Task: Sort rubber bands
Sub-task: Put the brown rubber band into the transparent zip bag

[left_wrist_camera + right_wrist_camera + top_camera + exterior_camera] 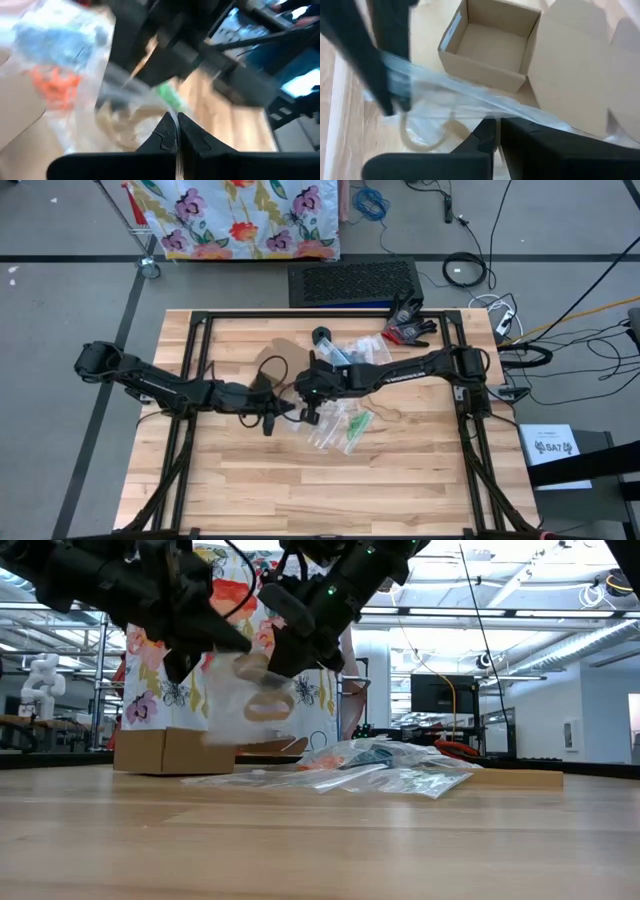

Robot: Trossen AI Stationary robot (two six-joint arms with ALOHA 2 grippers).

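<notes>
Both grippers, left [215, 650] and right [285, 660], are closed on one clear bag [240, 705] above the table, with tan bands [262, 700] inside. More bags [370, 765] lie unsorted, so much work remains

Left wrist view blurs the bagged rubber bands [55, 65] into colour smears

Both arms are stretched inward above the table [300, 490]'s middle; the left gripper [288, 409] and right gripper [306, 406] are pinched closed, nearly touching.
</notes>
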